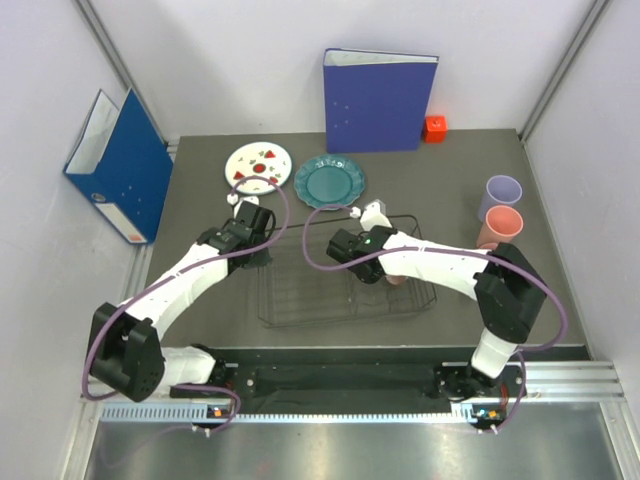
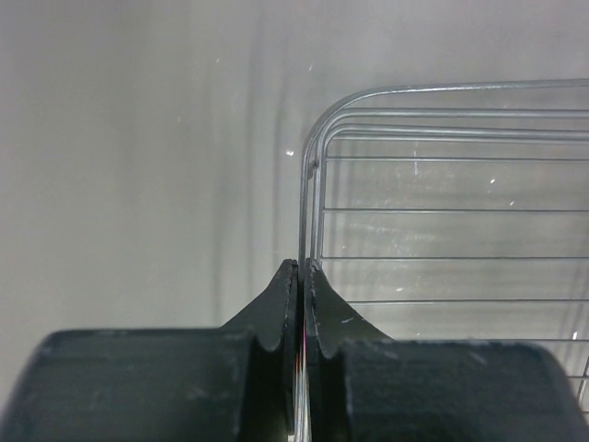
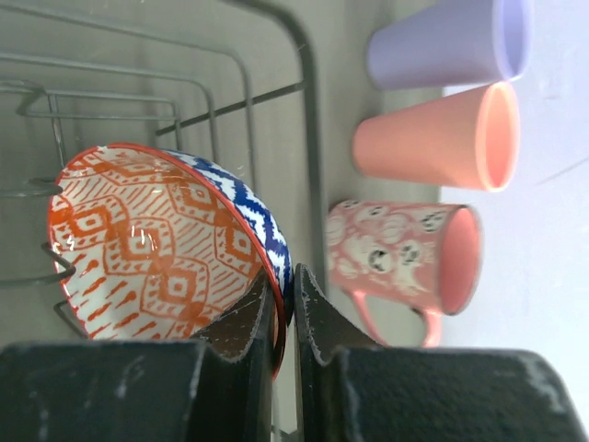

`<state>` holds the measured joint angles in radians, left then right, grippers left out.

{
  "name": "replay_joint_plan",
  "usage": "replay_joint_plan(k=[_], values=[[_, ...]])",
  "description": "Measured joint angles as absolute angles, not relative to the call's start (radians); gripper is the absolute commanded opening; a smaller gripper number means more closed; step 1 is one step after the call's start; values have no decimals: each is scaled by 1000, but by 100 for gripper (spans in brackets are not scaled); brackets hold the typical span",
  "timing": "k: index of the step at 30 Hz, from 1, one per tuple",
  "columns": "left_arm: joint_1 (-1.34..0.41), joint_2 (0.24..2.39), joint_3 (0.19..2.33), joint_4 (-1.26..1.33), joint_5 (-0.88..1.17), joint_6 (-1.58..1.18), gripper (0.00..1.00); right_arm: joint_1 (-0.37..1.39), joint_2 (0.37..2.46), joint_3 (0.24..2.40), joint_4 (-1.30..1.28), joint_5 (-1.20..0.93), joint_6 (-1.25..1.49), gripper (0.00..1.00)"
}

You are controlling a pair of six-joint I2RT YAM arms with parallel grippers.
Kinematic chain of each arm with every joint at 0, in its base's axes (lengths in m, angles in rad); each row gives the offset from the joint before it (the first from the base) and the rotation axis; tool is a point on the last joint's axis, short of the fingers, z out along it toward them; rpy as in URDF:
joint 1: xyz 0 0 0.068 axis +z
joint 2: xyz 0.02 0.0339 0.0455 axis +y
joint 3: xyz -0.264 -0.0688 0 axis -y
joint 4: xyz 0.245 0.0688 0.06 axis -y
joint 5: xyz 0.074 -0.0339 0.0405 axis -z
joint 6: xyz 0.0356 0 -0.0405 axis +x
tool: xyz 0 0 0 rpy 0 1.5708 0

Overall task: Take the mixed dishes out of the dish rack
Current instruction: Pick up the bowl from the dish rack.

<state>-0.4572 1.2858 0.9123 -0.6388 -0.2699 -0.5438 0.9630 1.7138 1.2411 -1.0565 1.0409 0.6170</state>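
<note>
The small red-and-blue patterned bowl (image 3: 166, 239) stands on its edge among the dividers of the dark wire dish rack (image 1: 350, 316). Its rim runs down into the right gripper (image 3: 285, 281), whose two black fingers are nipped together on that rim, one inside the bowl and one on its blue-and-white outside. Just beside the bowl, across one rack wire, is a pink mug with a printed pattern and a handle (image 3: 396, 258).

The left gripper (image 2: 301, 276) is closed too. Its fingers meet on the upright rim wire at the rack's far left corner, and the wire vanishes between them.

The rack sits in the middle of the dark grey tabletop (image 1: 450, 170). The left arm reaches diagonally from its base at the near left edge to that corner. The right arm is bent sharply at the elbow near the right edge, with its forearm stretched leftward over the far half of the rack.

A white plate with red watermelon marks (image 1: 258, 165) and a teal plate (image 1: 329, 181) lie flat beyond the rack's far edge. A lavender cup (image 1: 503, 192) and a plain pink cup (image 1: 503, 222) stand upright and touching near the tabletop's right edge.

A blue binder (image 1: 378, 100) and a small red cube (image 1: 434, 128) stand at the far edge, and a second blue binder (image 1: 118, 170) leans off the left edge.
</note>
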Motion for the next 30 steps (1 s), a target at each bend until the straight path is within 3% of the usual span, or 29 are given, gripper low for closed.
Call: replay_joint_plan(k=[16, 19, 20, 22, 23, 25, 30], values=[[-457, 1288, 906, -609, -263, -550, 2, 1005, 1704, 1446, -1284, 1149, 664, 0], [-459, 1288, 906, -597, -245, -562, 23, 1019, 1661, 1493, -1253, 1124, 662, 0], [-460, 1288, 906, -595, -242, -571, 46, 1023, 1637, 1503, -1240, 1117, 655, 0], [-460, 1284, 906, -587, -234, -584, 62, 1026, 1587, 1527, -1225, 1104, 640, 0], [-461, 1277, 906, -582, -233, -598, 84, 1026, 1568, 1536, -1219, 1099, 635, 0], [-462, 1252, 906, -580, -235, -608, 99, 1026, 1519, 1561, -1201, 1093, 617, 0], [-464, 1181, 923, -583, -272, -630, 99, 1024, 1425, 1584, -1125, 1055, 569, 0]])
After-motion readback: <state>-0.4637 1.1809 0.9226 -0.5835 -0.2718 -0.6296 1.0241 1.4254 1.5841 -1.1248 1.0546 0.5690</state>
